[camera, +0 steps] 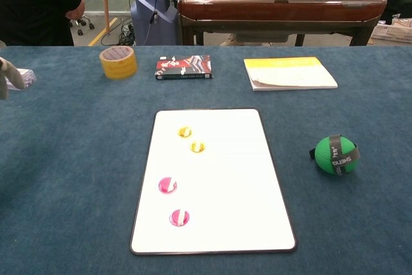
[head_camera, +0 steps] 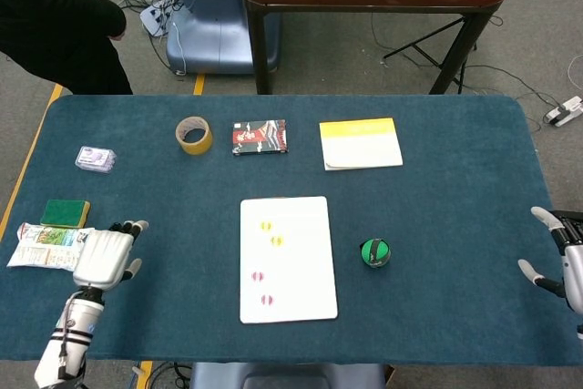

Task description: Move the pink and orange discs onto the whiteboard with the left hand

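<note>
Left hand (head_camera: 102,257) hovers over bench's (head_camera: 455,189) left edge, fingers loosely spread, empty. Right hand (head_camera: 557,257) at right edge, probably open. Discs on whiteboard (head_camera: 305,307).

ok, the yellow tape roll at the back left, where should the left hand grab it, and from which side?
Probably from above, one finger down the open core and the thumb on the outer wall. The tape roll lies flat with its hole facing up, and the cloth around it is bare. The left hand sits empty on the same side.

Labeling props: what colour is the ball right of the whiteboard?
Green ball with a black band; clearest in the chest view.
</note>
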Robot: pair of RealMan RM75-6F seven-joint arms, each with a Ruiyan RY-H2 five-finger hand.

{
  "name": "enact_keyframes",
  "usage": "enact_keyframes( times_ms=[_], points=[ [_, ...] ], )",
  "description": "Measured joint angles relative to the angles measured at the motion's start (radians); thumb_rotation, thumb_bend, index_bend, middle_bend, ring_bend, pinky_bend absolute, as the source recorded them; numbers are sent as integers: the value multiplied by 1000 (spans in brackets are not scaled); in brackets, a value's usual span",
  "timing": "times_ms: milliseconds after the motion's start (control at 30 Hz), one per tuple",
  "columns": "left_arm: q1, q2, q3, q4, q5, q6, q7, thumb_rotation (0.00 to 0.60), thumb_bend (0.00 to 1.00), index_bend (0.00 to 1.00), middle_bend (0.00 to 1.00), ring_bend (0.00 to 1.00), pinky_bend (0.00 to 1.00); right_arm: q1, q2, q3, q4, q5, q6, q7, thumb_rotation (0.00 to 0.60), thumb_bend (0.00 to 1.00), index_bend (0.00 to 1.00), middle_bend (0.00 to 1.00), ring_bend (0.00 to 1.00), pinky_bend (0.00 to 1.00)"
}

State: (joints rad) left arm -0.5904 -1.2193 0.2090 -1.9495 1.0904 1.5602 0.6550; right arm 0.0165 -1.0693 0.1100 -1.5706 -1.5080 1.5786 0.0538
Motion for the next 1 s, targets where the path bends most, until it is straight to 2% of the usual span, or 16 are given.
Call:
enact_keyframes(
  times_ms=[233, 500, 833, 1000],
  points=[
    [139, 43, 32, 21, 153, 114, -60, 600, 276, 336, 374, 409, 714, 10, -8, -3, -10, 2, -14, -36, 600, 134, 203, 261, 272, 397],
    [242, 57, 41, 35, 198, 120, -72, 600, 276, 337, 374, 410, 712, 15, -15, -3, -14, 9, -22, -58, 600, 134, 203, 262, 272, 397],
    [341, 48, 0, 111, 261, 150, -151, 600, 276, 346, 376, 413, 710, 29, -23, -7, -17, 14, -46, -87, 600, 134, 203, 262, 272, 397],
    [364, 53, -18, 139, 262, 123, -153, 600, 276, 351, 377, 414, 708, 34, -26, -8, -16, 16, -54, -99, 600, 134, 203, 262, 272, 397]
  ],
)
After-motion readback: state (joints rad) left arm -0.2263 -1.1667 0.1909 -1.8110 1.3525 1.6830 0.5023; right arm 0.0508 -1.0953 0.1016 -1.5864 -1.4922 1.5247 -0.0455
